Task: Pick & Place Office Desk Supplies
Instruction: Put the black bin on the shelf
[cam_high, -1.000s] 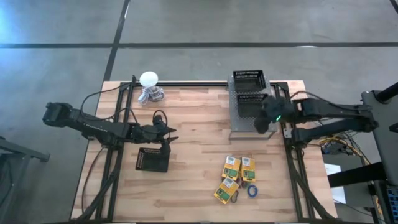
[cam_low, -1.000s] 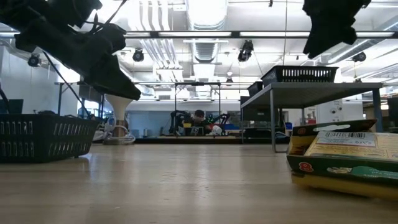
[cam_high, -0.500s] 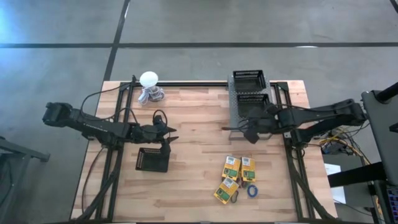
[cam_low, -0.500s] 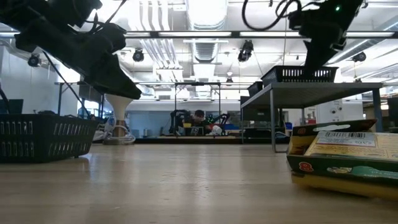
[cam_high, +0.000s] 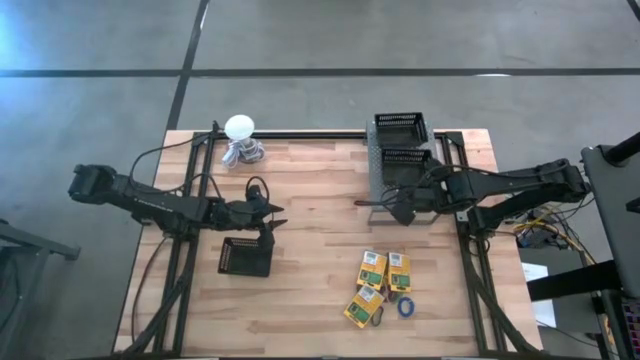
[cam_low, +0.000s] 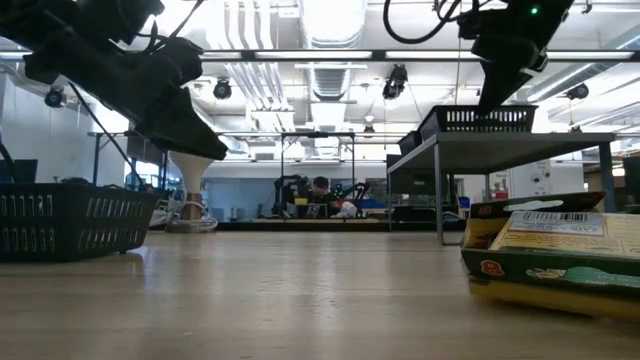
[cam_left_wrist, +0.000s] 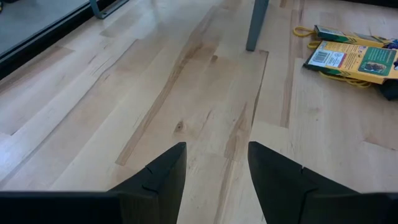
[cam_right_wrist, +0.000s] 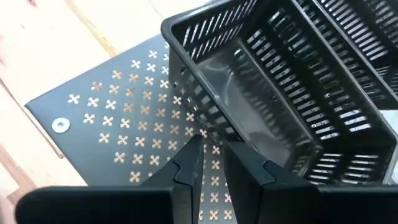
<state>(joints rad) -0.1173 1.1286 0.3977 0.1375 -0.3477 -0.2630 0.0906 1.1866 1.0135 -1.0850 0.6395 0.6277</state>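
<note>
Several yellow-and-green boxes (cam_high: 381, 281) (cam_low: 556, 249) (cam_left_wrist: 353, 55) lie flat on the near right part of the table. A blue ring (cam_high: 406, 306) lies beside them, and a yellowish rubber band (cam_left_wrist: 305, 31) at their edge. My left gripper (cam_high: 274, 218) (cam_low: 200, 138) (cam_left_wrist: 216, 167) hovers open just beyond a small black basket (cam_high: 246, 257) (cam_low: 68, 217), touching nothing. My right gripper (cam_high: 398, 211) (cam_low: 503, 55) (cam_right_wrist: 213, 163) hangs above the front of a grey perforated shelf (cam_right_wrist: 115, 126) with a narrow gap between its fingers, which hold nothing.
Two black mesh baskets (cam_high: 401, 129) (cam_right_wrist: 281, 81) stand on the grey shelf (cam_high: 384, 196) (cam_low: 500, 141) at the far right. A white ball-topped object (cam_high: 240, 130) sits at the far left. Bare wood lies between the small basket and the boxes.
My right gripper has moved from over the shelf toward the table's left edge and slightly toward the near edge, and now sits at the shelf's front. My left arm and the objects have kept still.
</note>
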